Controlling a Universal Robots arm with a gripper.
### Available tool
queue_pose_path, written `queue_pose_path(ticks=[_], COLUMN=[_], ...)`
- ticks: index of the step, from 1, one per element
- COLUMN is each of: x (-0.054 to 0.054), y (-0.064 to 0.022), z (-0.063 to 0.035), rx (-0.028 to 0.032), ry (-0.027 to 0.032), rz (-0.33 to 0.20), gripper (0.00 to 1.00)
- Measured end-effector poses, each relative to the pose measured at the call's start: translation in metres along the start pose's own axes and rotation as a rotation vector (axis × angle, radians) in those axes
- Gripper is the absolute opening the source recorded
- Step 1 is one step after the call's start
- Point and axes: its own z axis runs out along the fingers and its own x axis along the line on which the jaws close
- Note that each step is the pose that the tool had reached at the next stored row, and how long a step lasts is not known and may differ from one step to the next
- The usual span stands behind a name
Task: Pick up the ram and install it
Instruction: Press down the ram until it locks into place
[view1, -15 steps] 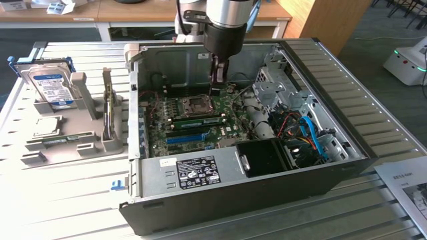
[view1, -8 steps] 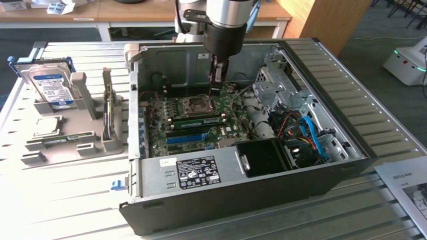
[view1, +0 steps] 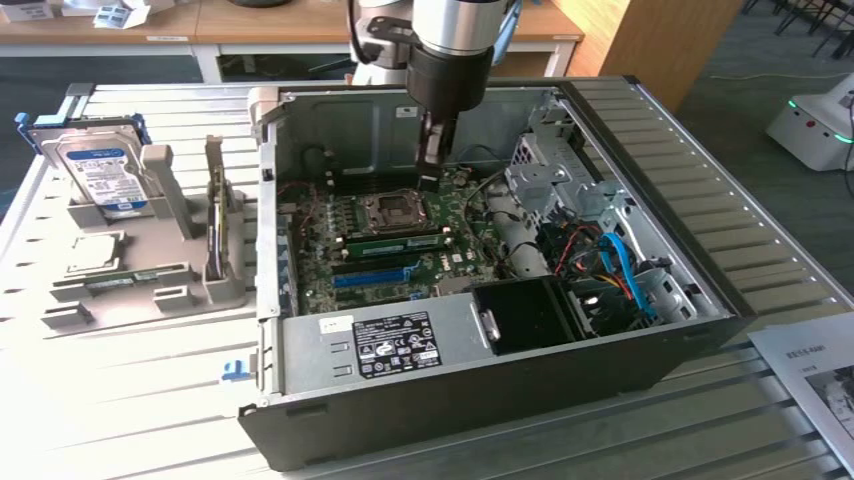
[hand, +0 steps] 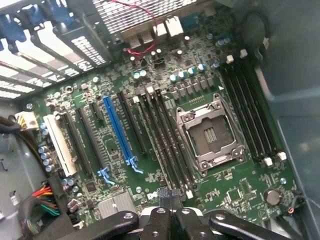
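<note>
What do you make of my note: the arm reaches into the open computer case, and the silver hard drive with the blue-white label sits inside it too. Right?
One error. The silver hard drive with the blue-white label stands outside the open grey computer case, in a grey holder on the exterior view's left. The gripper does reach into the case.

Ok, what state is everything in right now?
Gripper: shut, over the motherboard.
CPU socket: empty.
Ram: seemingly seated on the board beside the CPU socket.
Blue slot: empty.
Computer case: side open.
Hard drive: upright in its holder.
</note>
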Motion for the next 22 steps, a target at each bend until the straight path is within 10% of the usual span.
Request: queue_pose_path(ticks=[22], x=[0.0], y=[0.0], z=[0.0004], rx=[0.001], ry=[-0.0027], rz=[0.324], gripper=[0.1])
